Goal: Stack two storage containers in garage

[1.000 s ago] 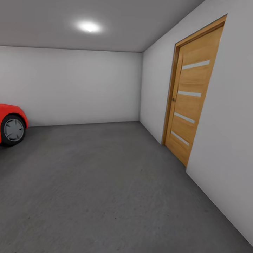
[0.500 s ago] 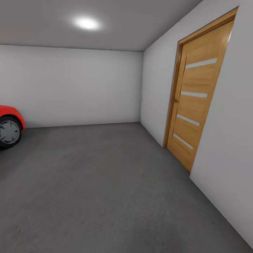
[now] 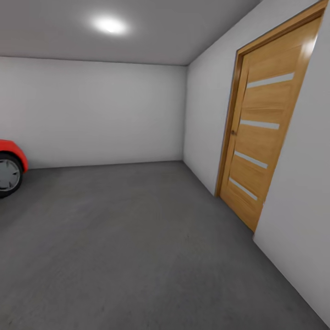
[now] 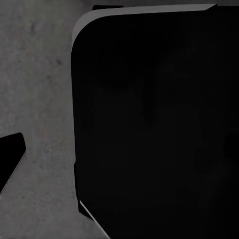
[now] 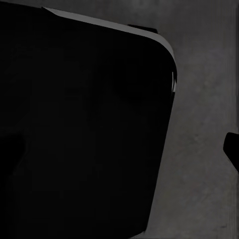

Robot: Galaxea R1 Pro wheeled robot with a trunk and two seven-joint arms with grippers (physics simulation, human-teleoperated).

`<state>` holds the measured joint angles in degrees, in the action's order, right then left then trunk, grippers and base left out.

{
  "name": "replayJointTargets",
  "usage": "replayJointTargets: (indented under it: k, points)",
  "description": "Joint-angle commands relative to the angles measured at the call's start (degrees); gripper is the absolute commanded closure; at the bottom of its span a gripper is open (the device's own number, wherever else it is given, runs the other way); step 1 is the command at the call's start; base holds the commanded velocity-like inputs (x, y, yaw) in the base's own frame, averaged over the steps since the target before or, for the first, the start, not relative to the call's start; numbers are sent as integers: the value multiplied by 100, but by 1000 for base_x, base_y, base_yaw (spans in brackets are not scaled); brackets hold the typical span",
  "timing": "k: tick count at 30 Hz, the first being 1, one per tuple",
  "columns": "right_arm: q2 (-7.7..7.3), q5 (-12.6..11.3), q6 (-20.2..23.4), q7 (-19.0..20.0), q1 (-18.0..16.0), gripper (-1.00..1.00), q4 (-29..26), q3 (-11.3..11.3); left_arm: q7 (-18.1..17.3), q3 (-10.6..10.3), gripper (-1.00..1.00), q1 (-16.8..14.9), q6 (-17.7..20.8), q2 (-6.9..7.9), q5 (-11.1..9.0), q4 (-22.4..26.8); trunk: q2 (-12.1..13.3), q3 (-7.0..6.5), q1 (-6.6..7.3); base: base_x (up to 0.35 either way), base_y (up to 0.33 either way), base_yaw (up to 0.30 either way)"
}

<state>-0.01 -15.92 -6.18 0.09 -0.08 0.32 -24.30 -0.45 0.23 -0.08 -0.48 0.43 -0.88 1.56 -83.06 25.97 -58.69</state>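
Note:
I am in the garage, looking across its dark grey concrete floor (image 3: 137, 238) to the pale back wall (image 3: 91, 114). The two storage containers are out of view. In the left wrist view a large black rounded body (image 4: 159, 124) hangs over the floor (image 4: 40, 99), with a small dark tip (image 4: 7, 164) at the frame's edge. The right wrist view has a similar black body (image 5: 84, 124) over the floor (image 5: 199, 174) and a dark tip (image 5: 231, 149) at its edge. Neither view lets me read how the jaws stand.
A shut wooden door (image 3: 266, 137) with pale horizontal strips sits in the right wall (image 3: 298, 206). The nose and front wheel of a red car (image 3: 9, 169) stand at the far left. Open concrete lies between them, up to the back wall.
The whole head view has shifted: the car has slid further off the left edge and the door looks larger and further right. This is camera motion; nothing in the room has moved.

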Motion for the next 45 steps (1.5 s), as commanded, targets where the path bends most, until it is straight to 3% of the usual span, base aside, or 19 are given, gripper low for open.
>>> replayJointTargets:
  k: [1,21,45]
  points:
    - [-1,-57,-24,0,-1,-100,4,-47,-4,2,-100,-1,-5,1,-9,2,-2,4,-3,322,0,-33]
    - [1,-63,-24,-24,-1,-100,4,-46,-2,3,-100,-1,-5,1,-16,2,-2,4,-3,322,0,-212]
    - [1,-61,-24,-44,-1,-100,4,-48,-3,3,-100,-1,-5,1,-18,2,-2,4,-3,322,0,-12]
